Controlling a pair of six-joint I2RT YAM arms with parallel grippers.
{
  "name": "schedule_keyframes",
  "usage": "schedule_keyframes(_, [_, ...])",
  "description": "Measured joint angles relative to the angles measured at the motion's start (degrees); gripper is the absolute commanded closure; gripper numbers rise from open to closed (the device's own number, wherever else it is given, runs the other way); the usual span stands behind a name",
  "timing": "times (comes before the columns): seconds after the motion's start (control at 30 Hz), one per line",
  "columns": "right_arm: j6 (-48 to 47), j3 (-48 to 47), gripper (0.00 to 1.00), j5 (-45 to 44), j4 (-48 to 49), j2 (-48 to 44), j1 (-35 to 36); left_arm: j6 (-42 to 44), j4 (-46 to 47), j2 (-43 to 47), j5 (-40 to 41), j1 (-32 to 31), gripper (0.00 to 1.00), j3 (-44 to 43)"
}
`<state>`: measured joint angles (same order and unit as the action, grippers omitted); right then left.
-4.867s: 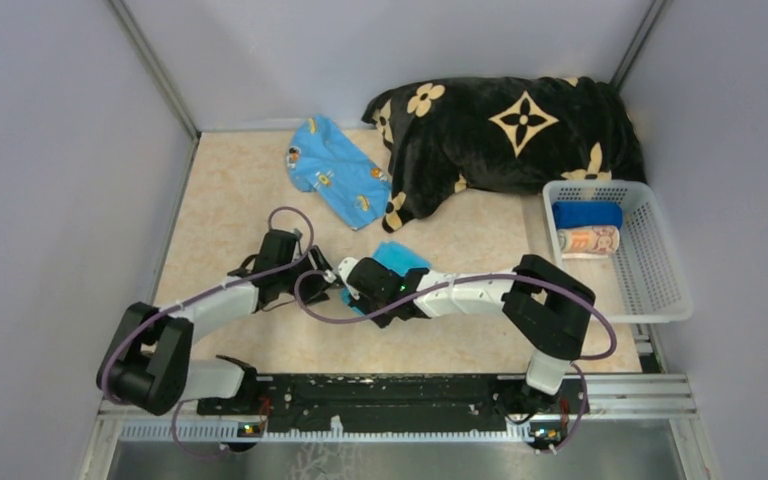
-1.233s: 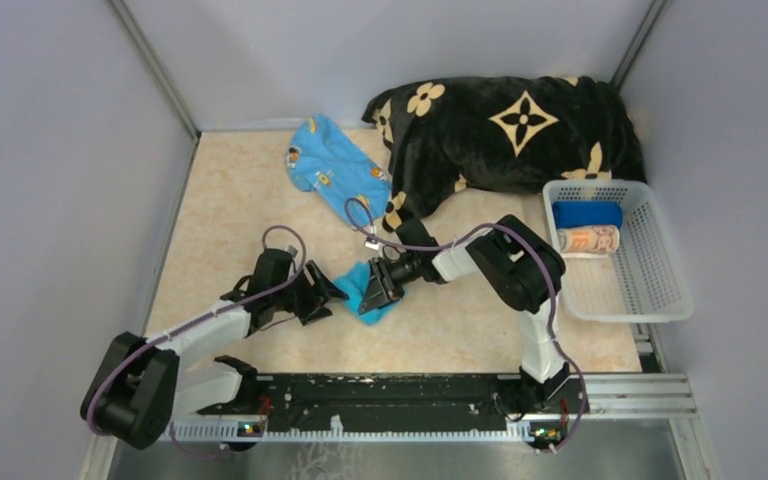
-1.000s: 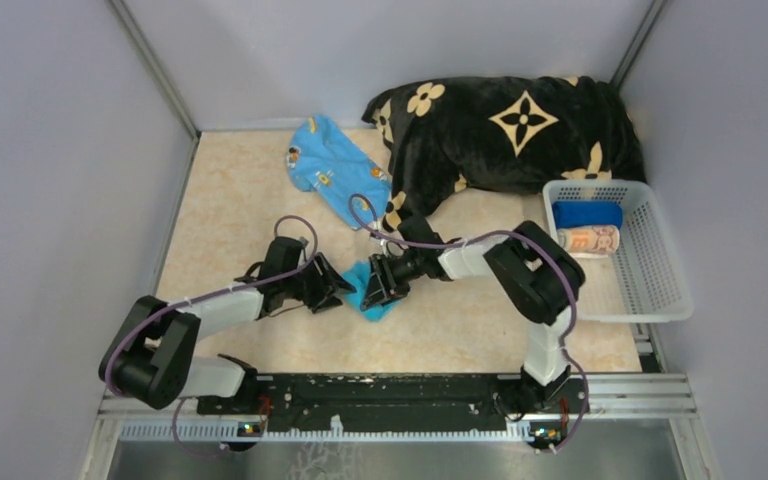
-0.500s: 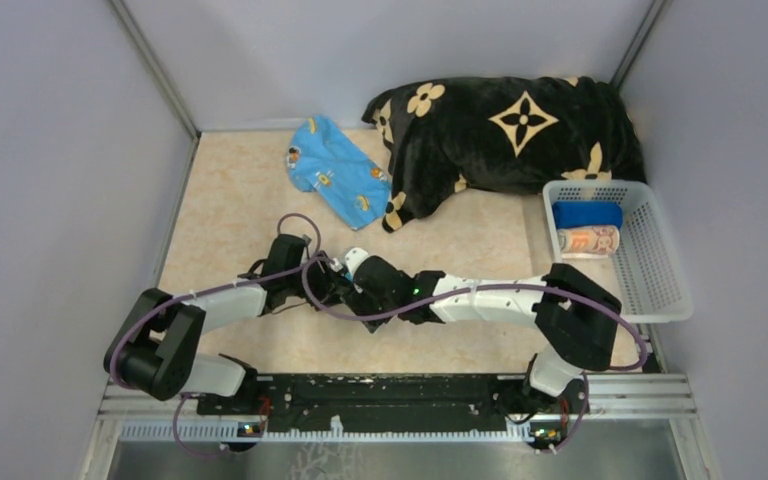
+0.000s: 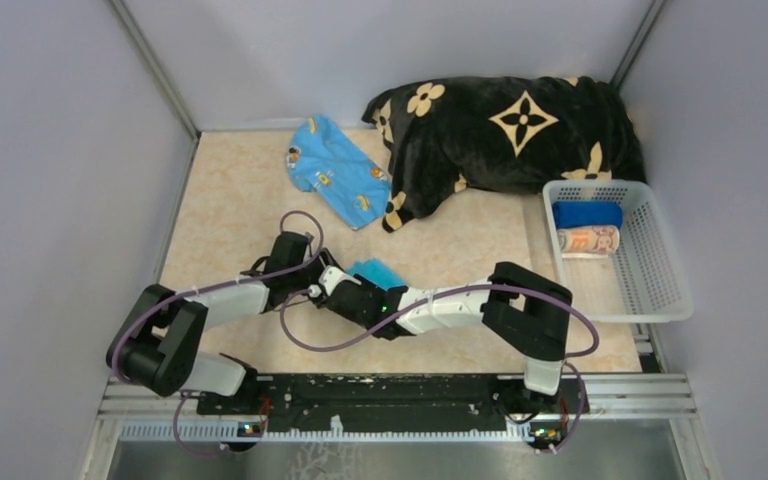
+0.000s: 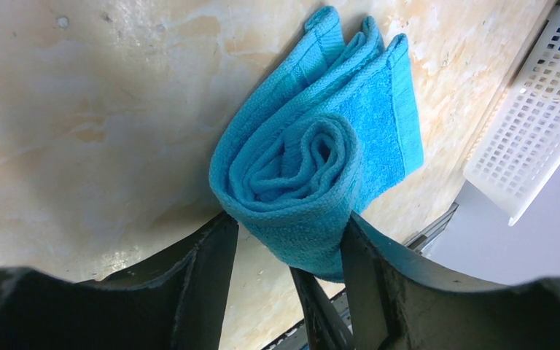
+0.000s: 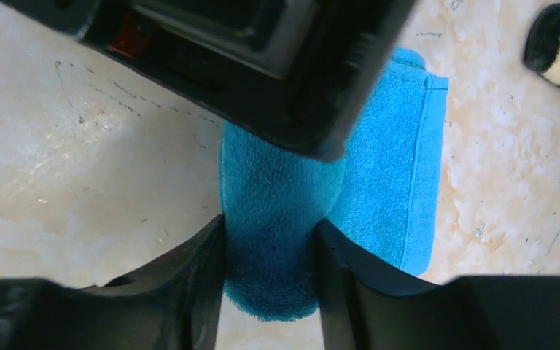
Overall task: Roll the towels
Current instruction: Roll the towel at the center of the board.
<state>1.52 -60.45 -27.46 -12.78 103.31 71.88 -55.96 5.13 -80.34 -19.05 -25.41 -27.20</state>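
Note:
A plain turquoise towel [image 5: 376,272] lies mid-table, one end rolled up and the rest flat. In the left wrist view the roll's spiral end [image 6: 300,164] sits between my left gripper's [image 6: 289,244] jaws, which stand open around it. In the right wrist view the same roll [image 7: 277,189] sits between my right gripper's [image 7: 270,266] jaws, with the left gripper's body just above it. Both grippers meet at the roll in the top view, left [image 5: 316,274] and right [image 5: 334,284]. A light blue printed towel [image 5: 335,172] lies flat at the back.
A white basket [image 5: 662,290] at the right holds a dark blue roll [image 5: 587,214] and a striped roll [image 5: 588,241]. A large black plush blanket [image 5: 510,125] with tan flowers fills the back right. Grey walls close in left, back and right.
The right arm swung from behind the towel round to its front right side and its gripper is closing on the roll. The left gripper stayed at the roll's left end.

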Motion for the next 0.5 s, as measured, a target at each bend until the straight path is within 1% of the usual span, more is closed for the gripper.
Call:
schedule_keyframes(0.13, [-1.42,0.0,0.69,-0.33,0.72,1.01,-0.46,0.42,-0.04,0.09,-0.04,-0.2,0.3,-0.28])
schedule_keyframes(0.23, [-1.9,0.04,0.73,3.91,0.98,0.59,-2.25,0.76,-0.44,1.29,0.59,-0.22,0.25,-0.26])
schedule_keyframes(0.33, [-1.46,0.76,0.75,13.77,1.84,-1.14,-6.8,1.16,-2.12,3.78,2.23,0.09,0.22,0.26])
schedule_keyframes(0.5, [0.94,2.43,0.75,34.34,4.04,-2.75,-15.8,1.7,-6.56,9.62,4.48,1.18,0.19,1.88])
